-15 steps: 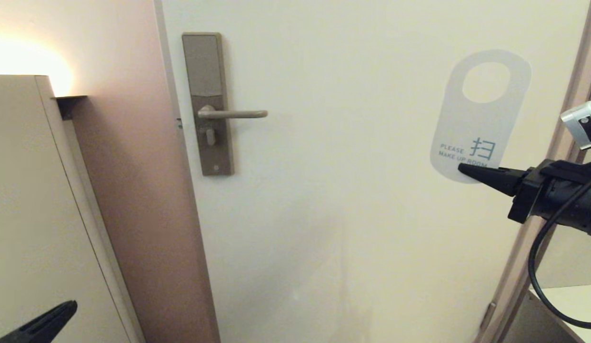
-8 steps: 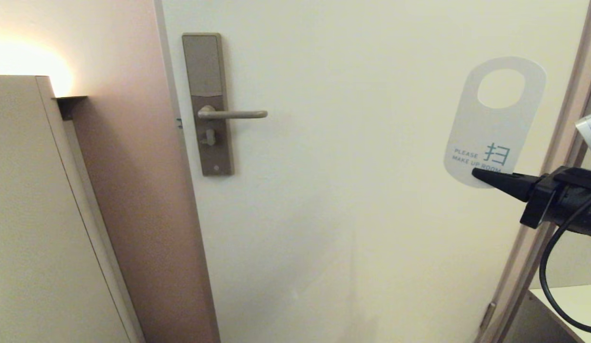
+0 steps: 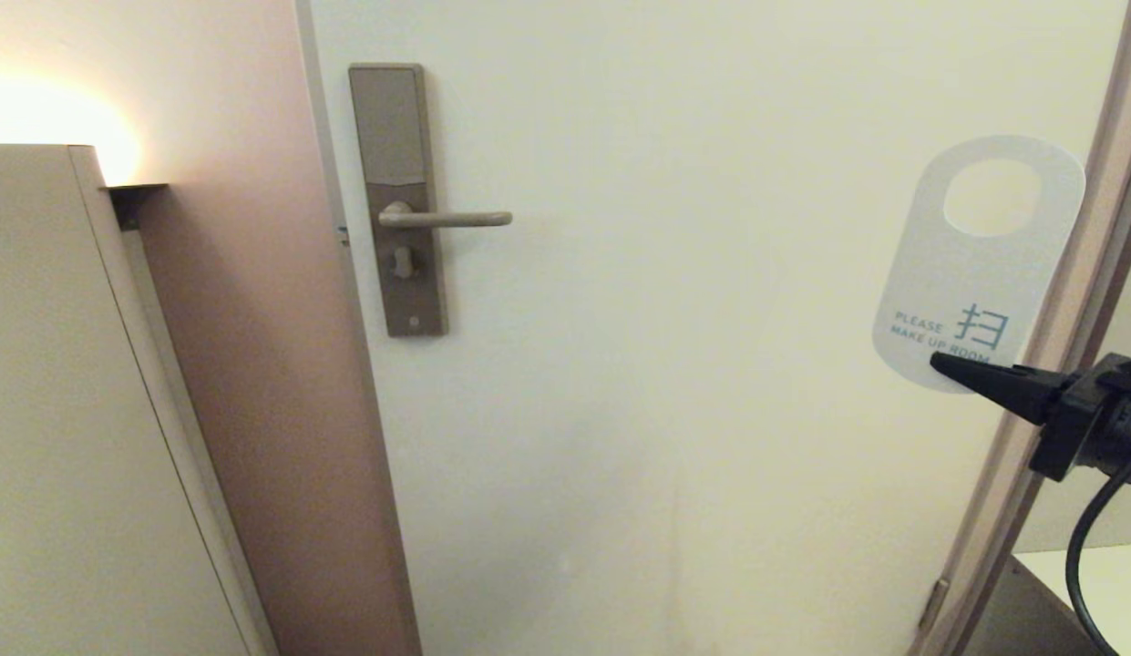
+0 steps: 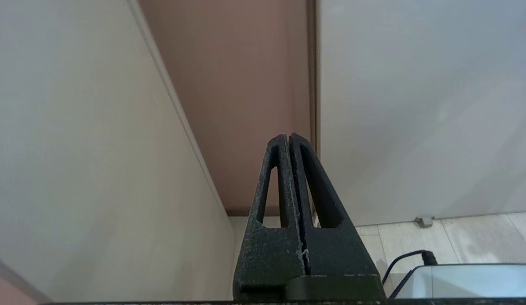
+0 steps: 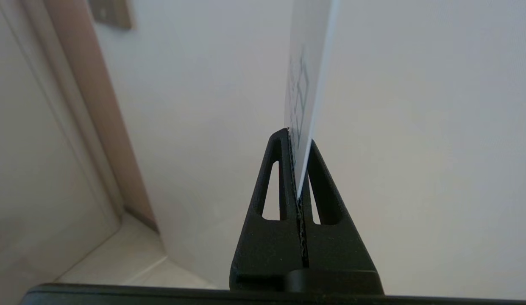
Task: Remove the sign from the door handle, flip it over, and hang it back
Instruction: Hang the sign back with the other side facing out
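The sign (image 3: 975,273) shows its white face with grey-blue lettering and a round hole at the top. It stands upright in the air at the right of the head view, far from the door handle (image 3: 447,219). My right gripper (image 3: 939,363) is shut on the sign's lower edge; in the right wrist view the sign (image 5: 307,76) is edge-on, pinched between the fingers of the right gripper (image 5: 299,142). The handle is a bare horizontal lever on a bronze-grey lock plate (image 3: 396,137). My left gripper (image 4: 288,136) is shut on nothing, low beside the cabinet, outside the head view.
A tall pale cabinet (image 3: 82,410) stands left of the door, with a pink-brown wall strip (image 3: 255,319) between them. The door frame (image 3: 1084,273) runs down the right edge just behind the sign. A black cable (image 3: 1089,565) hangs from my right arm.
My right gripper has carried the sign to the right and a little lower, away from the handle. The left gripper's tip, visible at the bottom left a second ago, has dropped out of the head view.
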Tool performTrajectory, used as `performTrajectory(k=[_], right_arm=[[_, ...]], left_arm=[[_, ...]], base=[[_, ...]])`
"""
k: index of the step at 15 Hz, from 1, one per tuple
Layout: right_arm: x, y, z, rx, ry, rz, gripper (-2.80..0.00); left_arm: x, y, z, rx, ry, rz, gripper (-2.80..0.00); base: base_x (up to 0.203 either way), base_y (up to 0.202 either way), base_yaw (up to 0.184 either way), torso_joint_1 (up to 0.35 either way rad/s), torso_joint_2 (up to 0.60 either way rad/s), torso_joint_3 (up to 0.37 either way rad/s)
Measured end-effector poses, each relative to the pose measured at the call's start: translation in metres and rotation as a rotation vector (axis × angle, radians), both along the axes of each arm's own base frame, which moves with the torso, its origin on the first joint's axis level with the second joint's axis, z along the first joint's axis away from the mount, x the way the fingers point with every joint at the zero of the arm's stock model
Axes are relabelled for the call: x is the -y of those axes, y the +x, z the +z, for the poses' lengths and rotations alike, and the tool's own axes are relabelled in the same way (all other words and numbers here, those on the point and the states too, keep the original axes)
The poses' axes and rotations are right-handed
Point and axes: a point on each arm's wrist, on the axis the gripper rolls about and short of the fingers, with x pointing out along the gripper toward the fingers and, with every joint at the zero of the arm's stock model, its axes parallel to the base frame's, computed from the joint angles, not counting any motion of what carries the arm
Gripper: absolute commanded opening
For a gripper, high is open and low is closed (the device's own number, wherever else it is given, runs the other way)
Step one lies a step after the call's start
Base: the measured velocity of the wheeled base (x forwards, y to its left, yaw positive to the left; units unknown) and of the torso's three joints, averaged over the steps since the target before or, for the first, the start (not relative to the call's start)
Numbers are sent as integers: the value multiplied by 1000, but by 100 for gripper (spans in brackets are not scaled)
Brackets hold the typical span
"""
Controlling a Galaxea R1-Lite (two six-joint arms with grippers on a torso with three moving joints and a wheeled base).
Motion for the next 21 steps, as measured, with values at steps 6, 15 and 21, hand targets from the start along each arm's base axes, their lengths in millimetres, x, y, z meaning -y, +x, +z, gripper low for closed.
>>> performTrajectory(k=[6, 15, 21], right_arm=[[2, -44, -23, -19, 0, -11, -280], [4, -101, -63, -23, -14, -85, -280], [3, -144, -90, -39, -65, -159, -280]], left_arm=[[0, 0, 0, 6, -12, 7, -280], [0, 0, 0, 5, -12, 7, -280], [0, 0, 0, 5, -12, 9, -280]], base=[[0, 0, 0, 0, 0, 0], [0, 0, 0, 0, 0, 0], [0, 0, 0, 0, 0, 0]])
